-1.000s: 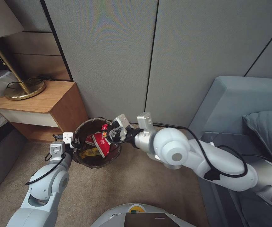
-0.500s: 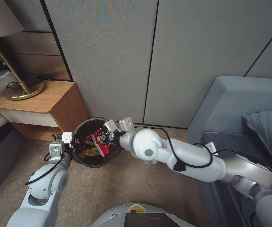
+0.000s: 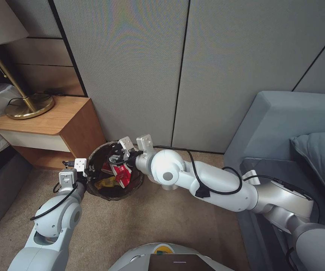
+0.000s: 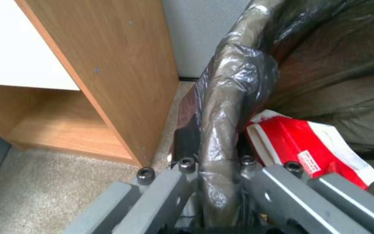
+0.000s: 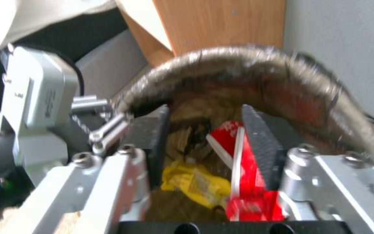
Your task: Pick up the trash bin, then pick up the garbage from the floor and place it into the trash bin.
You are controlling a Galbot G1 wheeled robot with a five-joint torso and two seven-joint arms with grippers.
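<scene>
Head view: the left gripper (image 3: 88,170) pinches the rim of the round dark trash bin with its dark brown bag (image 3: 98,190). Beyond it, the right gripper (image 3: 118,158), jaws spread, has moved over the bin's mouth. Just under it, red and yellow crinkled wrappers (image 3: 120,174) lie inside, so that piece looks delivered.

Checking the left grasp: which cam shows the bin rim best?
Left wrist view: the left gripper is clamped on the trash bin rim, close up. Head view shows the whole bin, small; right wrist view shows its far rim, blurred.

Brass lamp (image 3: 23,101) on wood nightstand (image 3: 53,124) — blue sofa (image 3: 283,120) w/ cushion (image 3: 320,158).
</scene>
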